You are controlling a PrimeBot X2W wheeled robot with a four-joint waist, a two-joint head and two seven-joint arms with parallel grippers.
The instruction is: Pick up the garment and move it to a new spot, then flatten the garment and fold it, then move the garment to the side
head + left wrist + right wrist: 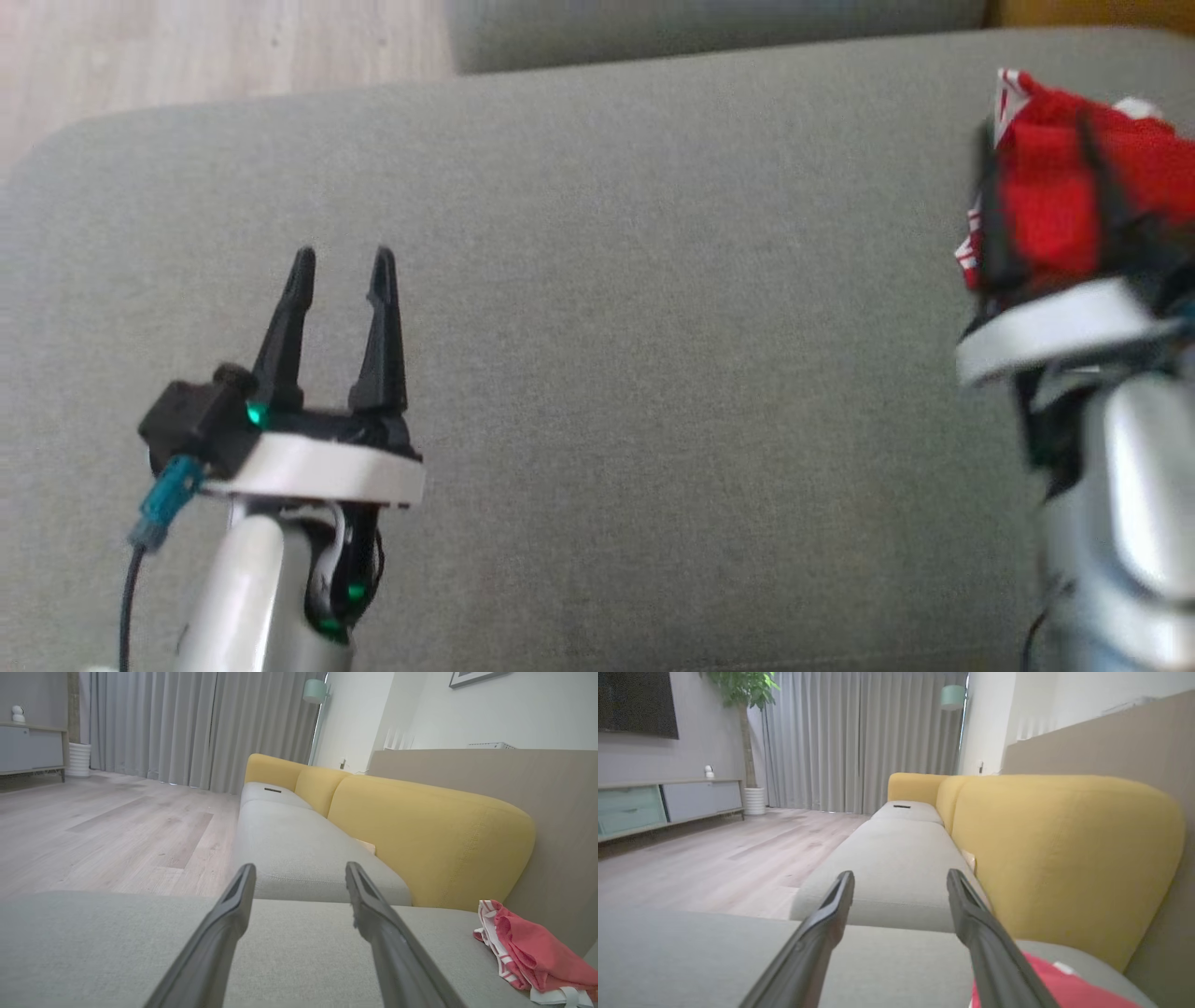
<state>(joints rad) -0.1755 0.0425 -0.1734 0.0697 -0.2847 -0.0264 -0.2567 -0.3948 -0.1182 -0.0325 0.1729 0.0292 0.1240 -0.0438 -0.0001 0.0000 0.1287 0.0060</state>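
The red garment [1074, 187], white-striped at its trim, lies bunched at the right edge of the grey sofa seat [653, 327]. It looks light, soft and floppy, best pinched at a hem or corner. The right pincer [900, 875] hovers just over it, fingers wide and empty. The left pincer [343, 257] hangs wide near the front left, pointing toward the far edge.

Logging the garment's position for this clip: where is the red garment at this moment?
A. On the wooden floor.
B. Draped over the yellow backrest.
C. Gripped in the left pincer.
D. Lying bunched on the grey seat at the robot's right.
D: the garment lies crumpled on the grey seat by the right pincer, whose fingers stand apart with nothing between them.
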